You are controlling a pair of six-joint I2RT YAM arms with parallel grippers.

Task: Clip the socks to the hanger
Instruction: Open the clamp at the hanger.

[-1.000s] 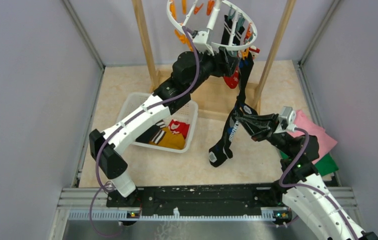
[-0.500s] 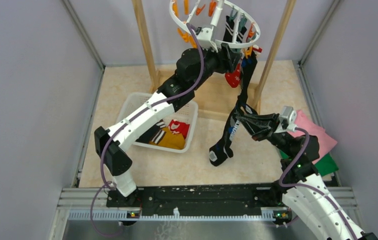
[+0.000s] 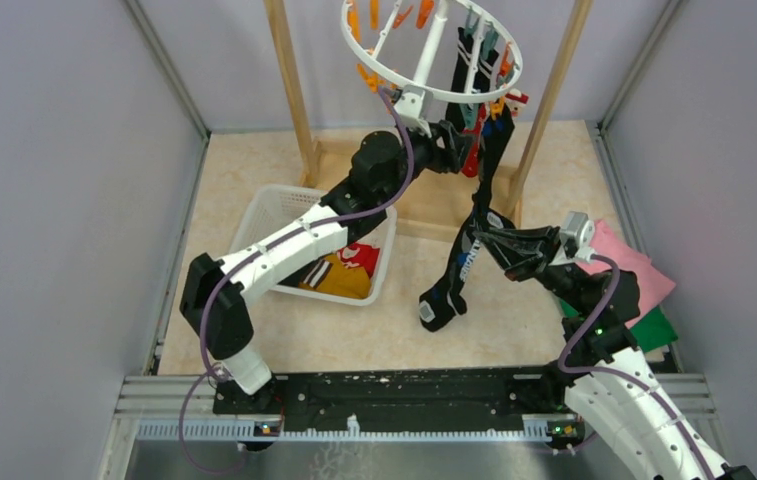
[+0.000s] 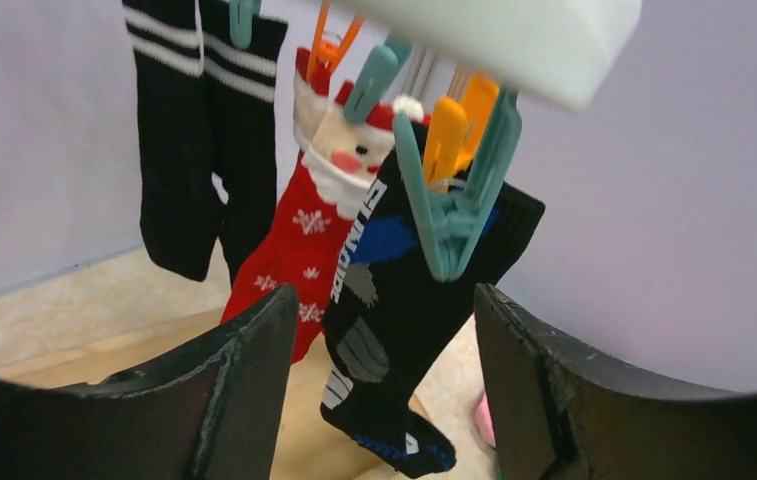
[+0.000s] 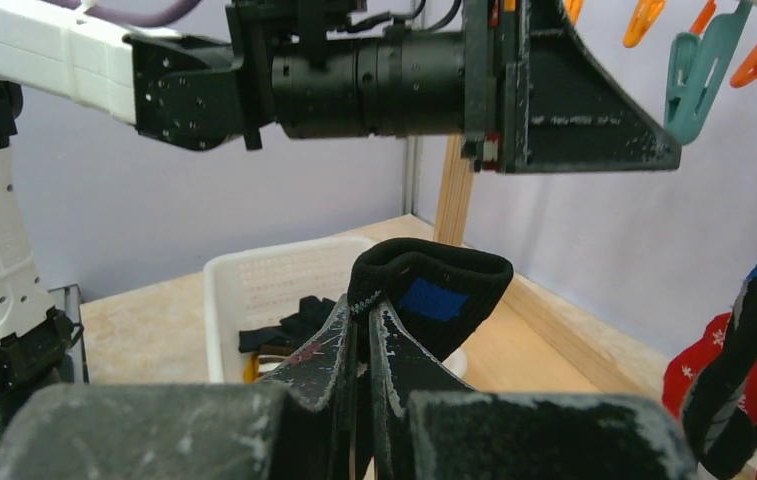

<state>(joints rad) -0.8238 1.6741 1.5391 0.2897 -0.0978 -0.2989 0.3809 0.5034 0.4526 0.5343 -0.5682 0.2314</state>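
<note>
The hanger hangs inside a wooden frame over the far edge of the bench, its orange and teal pegs dangling from the white ring. The left arm reaches up to it, and the left pincer is spread just below the ring with nothing between its fingers. In the left wrist view it faces a row of clipped socks. A black sock with blue marks is caught in an orange peg, a red Santa sock hangs just beside it, and two black striped socks hang further left. The right pincer is pressed together on the cuff of a second black sock, held up over the middle of the bench so that its foot dangles down. A white basket towards the bench's left edge holds a yellow-orange sock and a red sock. A pink cloth and a green cloth lie at the right edge.
</note>
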